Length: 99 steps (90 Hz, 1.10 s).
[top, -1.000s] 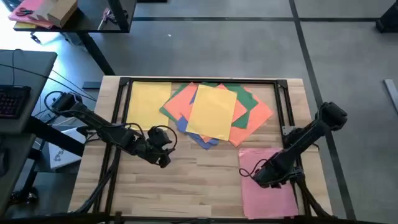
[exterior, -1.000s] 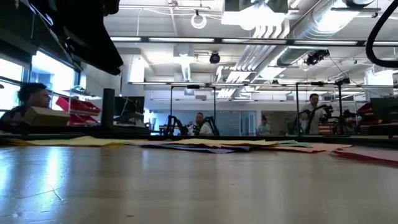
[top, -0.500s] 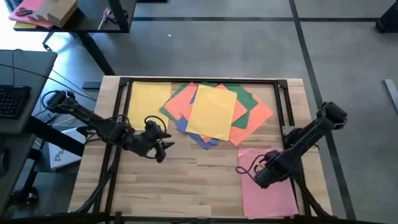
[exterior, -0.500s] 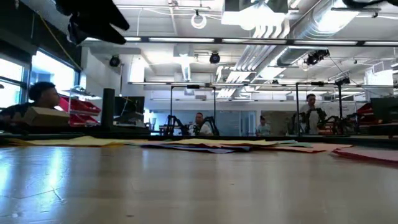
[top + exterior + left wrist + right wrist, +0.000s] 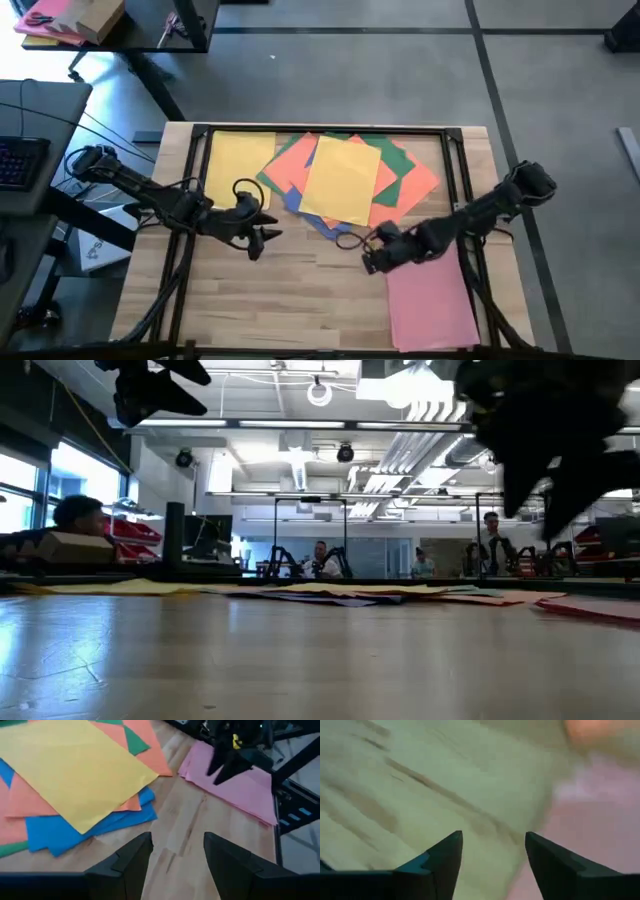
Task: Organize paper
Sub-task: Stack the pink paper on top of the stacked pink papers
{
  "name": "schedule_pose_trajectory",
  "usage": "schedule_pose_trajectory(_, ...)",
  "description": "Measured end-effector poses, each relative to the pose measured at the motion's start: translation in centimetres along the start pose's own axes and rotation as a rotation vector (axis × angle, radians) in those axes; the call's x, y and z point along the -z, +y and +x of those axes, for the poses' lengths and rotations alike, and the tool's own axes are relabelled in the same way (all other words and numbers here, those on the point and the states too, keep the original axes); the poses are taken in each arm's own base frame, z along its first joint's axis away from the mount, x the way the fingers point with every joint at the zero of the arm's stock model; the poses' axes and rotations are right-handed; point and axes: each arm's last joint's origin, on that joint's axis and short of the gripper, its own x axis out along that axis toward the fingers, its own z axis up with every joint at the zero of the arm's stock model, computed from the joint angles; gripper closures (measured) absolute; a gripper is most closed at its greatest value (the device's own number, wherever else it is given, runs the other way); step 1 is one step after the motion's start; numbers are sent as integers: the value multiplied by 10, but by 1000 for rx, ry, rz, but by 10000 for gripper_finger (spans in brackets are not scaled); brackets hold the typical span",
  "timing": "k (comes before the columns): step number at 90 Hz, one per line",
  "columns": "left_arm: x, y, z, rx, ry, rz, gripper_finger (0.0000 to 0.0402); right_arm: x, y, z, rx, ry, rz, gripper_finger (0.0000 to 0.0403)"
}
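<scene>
The left gripper [image 5: 262, 238] hovers with fingers apart over bare wood, near the fanned pile of coloured paper [image 5: 345, 182] at the table's far middle. The right gripper [image 5: 370, 258], also spread and empty, hangs beside the pink sheets [image 5: 432, 300] at the near right.

From overhead we look straight down on the whole table [image 5: 300, 290], while our low camera sits at tabletop height and faces level across it into the room. Our left wrist camera looks close past its fingers [image 5: 127, 862] at the pink sheet [image 5: 240, 787] that the overhead view also shows, and our right wrist camera hangs closer over wood.
</scene>
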Motion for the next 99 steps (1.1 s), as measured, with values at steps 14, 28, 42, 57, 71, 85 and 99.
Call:
schedule_pose_trajectory(14, 0, 1, 0, -27, -16, -79, 229, -21, -7, 20, -107, -61, -254, 254)
schedule_pose_trajectory(28, 0, 2, 2, -35, -14, -128, 229, -31, -28, 42, -67, 13, -436, 296)
schedule_pose_trajectory(42, 1, 2, 4, -39, -4, -192, 229, -24, -41, 54, -60, 169, -621, 348)
schedule_pose_trajectory(57, 3, 1, 9, -58, -1, -249, 229, -18, -47, 55, 3, 213, -768, 397)
schedule_pose_trajectory(71, 6, 1, 14, -72, 7, -295, 229, -17, -50, 52, 10, 242, -840, 395)
schedule_pose_trajectory(85, 10, 0, 22, -100, 17, -302, 229, -17, -52, 50, 18, 259, -899, 401)
schedule_pose_trajectory(99, 13, 3, 33, -135, 39, -320, 229, -17, -53, 49, 25, 265, -927, 402)
